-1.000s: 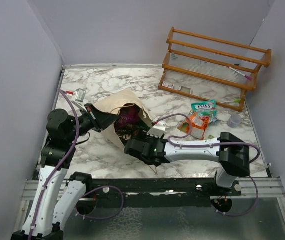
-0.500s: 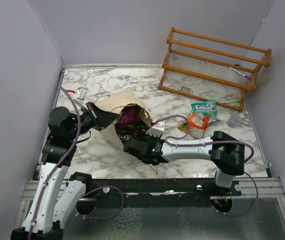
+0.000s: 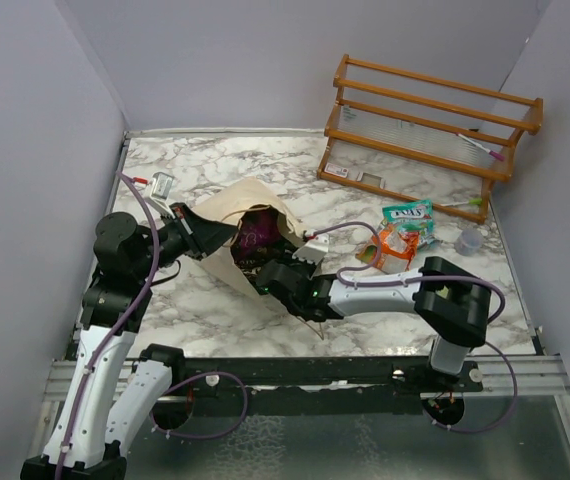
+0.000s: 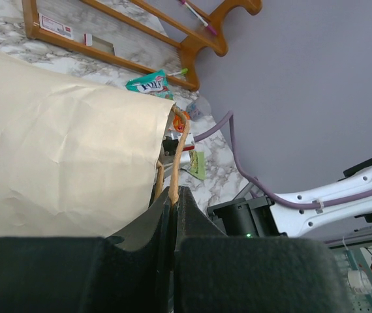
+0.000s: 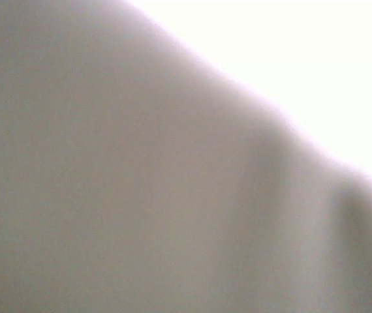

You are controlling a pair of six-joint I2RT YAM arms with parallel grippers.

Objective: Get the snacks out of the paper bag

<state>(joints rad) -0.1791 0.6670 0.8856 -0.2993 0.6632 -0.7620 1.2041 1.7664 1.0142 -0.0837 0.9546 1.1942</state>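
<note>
The paper bag (image 3: 233,208) lies on its side left of centre on the marble tabletop (image 3: 365,175), its mouth facing the lower right. The left hand (image 4: 171,203) is clamped on one brown cord handle (image 4: 177,153) and holds the mouth up. The right hand (image 3: 273,277) is pushed into that mouth. Its fingertips are hidden by the paper and its own camera gives only a pale blur, so I cannot tell whether it is open or closed on anything.

With the fingertips unseen, the hand may pinch the bag's paper wall along with a packet, or instead of one. Pulling back would then drag or tear the bag against the left hand's hold. The thin cord could slip from the clamp and let the mouth collapse onto the arm. Slick foil may slide out of a shallow pinch, or two packets may come out at once.

Counted:
- One bag.
- Two arms.
- Two snacks visible in the mouth: a magenta-purple packet (image 3: 257,232) and a dark brown one (image 3: 248,262).
- At least two snacks out on the tabletop right of centre: a green packet (image 3: 408,213) and an orange one (image 3: 395,248). They overlap, so there may be more.
- One clear cup (image 3: 470,241).
- One wooden rack (image 3: 435,125) at the upper right.
</note>
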